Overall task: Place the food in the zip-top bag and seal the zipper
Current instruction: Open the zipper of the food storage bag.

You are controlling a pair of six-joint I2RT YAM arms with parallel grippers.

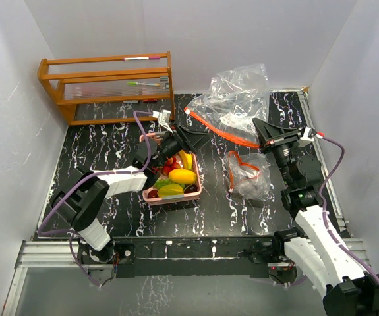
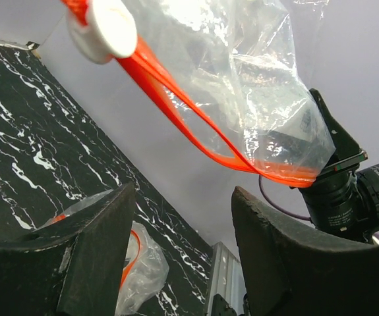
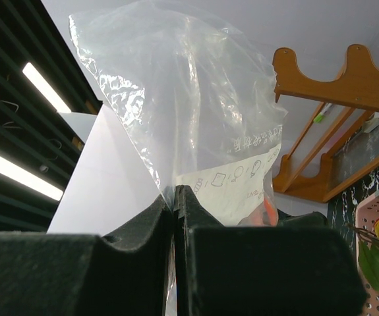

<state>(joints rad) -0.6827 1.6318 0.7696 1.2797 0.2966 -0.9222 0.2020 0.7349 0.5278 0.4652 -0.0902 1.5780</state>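
Note:
The clear zip-top bag [image 1: 232, 102] with an orange zipper hangs in the air. My right gripper [image 1: 260, 131] is shut on its right end; the right wrist view shows the film pinched between the jaws [image 3: 174, 194]. My left gripper [image 1: 199, 136] is open and empty just below the bag's left end, under the white slider [image 2: 103, 26]. The food lies in the pink basket [image 1: 176, 195]: a banana [image 1: 186, 160], a mango [image 1: 182, 176], strawberries [image 1: 167, 168] and green pieces [image 1: 169, 189].
A second crumpled zip-top bag [image 1: 245, 174] lies on the black marbled table, right of the basket. A wooden rack [image 1: 107, 85] stands at the back left. White walls close in three sides.

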